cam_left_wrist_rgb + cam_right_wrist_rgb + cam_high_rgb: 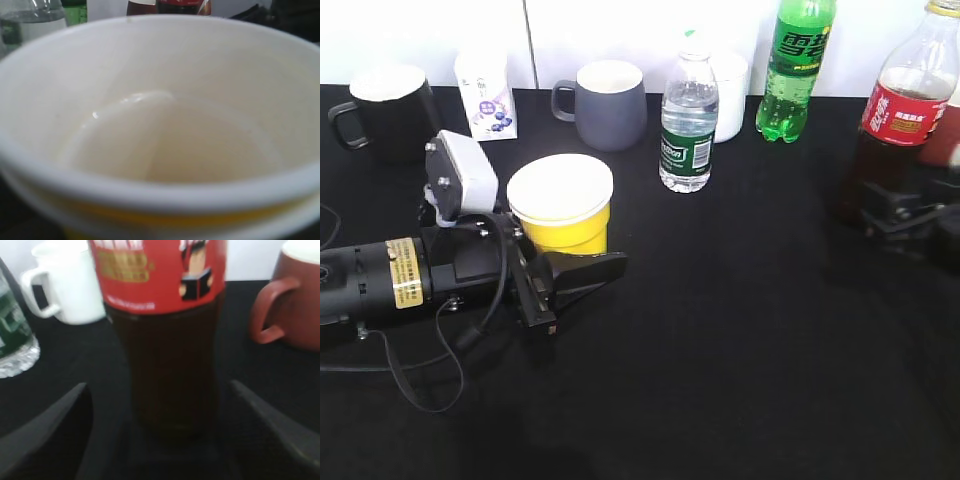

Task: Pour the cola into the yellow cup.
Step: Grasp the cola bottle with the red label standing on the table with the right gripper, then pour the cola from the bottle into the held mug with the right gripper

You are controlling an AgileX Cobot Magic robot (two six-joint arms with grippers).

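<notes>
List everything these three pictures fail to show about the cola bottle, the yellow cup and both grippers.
- Tall clear plastic cola bottle with red label: cap cut off by the top edge in the exterior and right wrist views; base blurred.
- Small yellow plastic cup with white rim: its outside is nearly hidden in the left wrist view; whether the left gripper presses it cannot be told.
- Right gripper: fingers straddle the bottle apart from it; tips blurred.

Layout on counter: cup front-left, bottles behind and right.

Yellow cup stood between left gripper fingers; water bottle behind-right of it, mug behind; cola stood far right, between right gripper fingers.
</notes>
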